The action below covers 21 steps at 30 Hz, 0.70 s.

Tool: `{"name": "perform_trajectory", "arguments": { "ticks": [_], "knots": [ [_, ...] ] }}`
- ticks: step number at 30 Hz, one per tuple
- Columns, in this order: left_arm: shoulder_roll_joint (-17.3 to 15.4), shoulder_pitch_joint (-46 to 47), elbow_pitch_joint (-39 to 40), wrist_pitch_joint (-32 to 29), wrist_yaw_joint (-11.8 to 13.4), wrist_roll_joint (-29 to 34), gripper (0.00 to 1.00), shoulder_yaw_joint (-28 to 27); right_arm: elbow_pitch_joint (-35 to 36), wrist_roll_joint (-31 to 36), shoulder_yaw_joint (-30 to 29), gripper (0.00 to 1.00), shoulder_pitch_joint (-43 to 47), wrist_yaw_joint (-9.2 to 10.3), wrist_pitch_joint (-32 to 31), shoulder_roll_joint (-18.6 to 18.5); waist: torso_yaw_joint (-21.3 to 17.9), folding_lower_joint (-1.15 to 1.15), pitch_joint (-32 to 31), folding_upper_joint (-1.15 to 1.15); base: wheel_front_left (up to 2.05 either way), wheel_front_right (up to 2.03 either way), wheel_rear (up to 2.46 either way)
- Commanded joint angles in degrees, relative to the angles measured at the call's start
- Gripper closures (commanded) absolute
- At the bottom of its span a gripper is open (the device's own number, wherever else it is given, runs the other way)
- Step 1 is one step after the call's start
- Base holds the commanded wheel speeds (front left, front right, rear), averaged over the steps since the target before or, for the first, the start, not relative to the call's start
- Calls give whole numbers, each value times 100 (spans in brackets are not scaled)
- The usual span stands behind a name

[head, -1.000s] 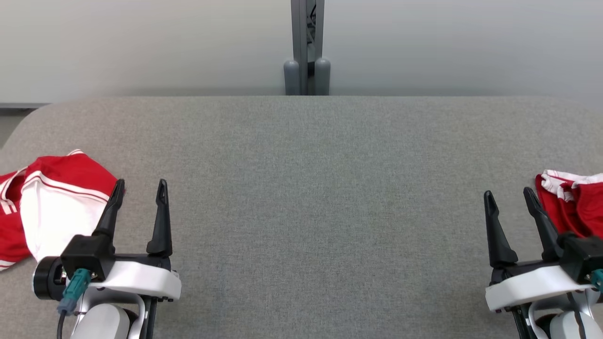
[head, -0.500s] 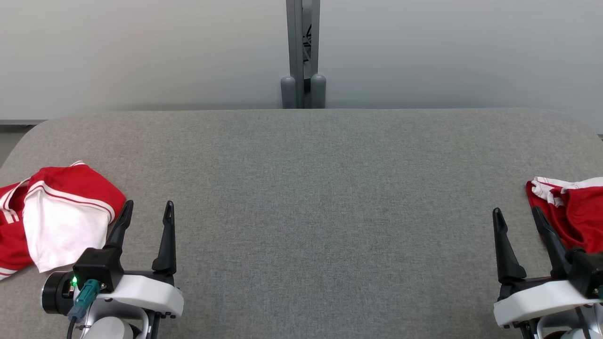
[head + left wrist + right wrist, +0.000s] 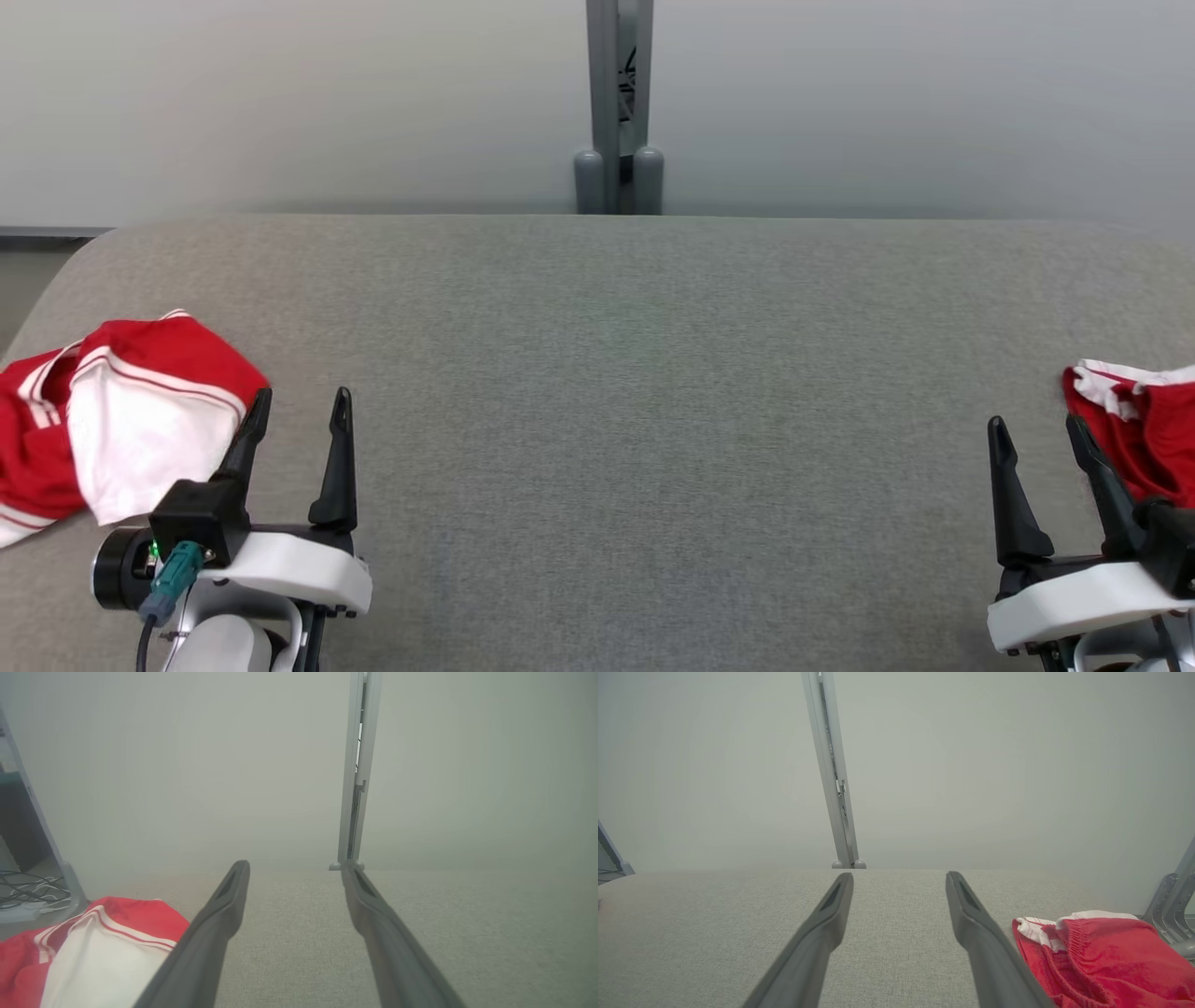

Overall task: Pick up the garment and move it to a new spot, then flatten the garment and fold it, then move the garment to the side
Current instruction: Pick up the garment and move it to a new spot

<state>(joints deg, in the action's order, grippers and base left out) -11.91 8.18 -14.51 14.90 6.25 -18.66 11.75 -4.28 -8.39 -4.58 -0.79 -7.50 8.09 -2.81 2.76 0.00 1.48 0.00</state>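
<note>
Cloth looks soft, light, floppy: red garment (image 3: 1158, 439) at three o'clock, best pinched at its white hem. Left hand (image 3: 303, 396) and right hand (image 3: 1036, 424) both gape empty.

Matt cloth, dark plastic, dull metal
The table (image 3: 597, 420) is covered in grey, coarse-woven matt fabric. The striped garment (image 3: 140, 420) at 9 o'clock is smooth cloth, and the knit garment (image 3: 1101, 961) at 3 o'clock is ribbed. The left gripper (image 3: 302, 397) and right gripper (image 3: 1035, 425) have matt plastic fingers. The post (image 3: 616, 93) at 12 o'clock looks like metal.
</note>
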Motion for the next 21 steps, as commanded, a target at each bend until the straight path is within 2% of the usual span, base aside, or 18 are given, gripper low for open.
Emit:
{"name": "perform_trajectory", "arguments": {
  "ticks": [1,9,10,16,21],
  "knots": [
    [21,94,7,20,-27,34,0,-73,68,-3,15,0,48,0,-20,-23,205,0,-9,0,0,0,0],
    [171,70,9,21,-67,65,0,-208,220,-23,90,0,118,0,-86,-26,1092,0,-114,0,0,0,0],
    [171,70,9,21,-67,65,0,-208,220,-23,90,0,118,0,-86,-26,1092,0,-114,0,0,0,0],
    [230,-4,9,21,-110,98,0,-354,285,-104,283,0,115,0,-147,-24,1808,0,-202,0,0,0,0],
    [221,-83,30,21,-99,137,0,-485,262,-217,456,0,83,0,-129,-25,2242,0,-254,0,0,0,0]
  ]
}}
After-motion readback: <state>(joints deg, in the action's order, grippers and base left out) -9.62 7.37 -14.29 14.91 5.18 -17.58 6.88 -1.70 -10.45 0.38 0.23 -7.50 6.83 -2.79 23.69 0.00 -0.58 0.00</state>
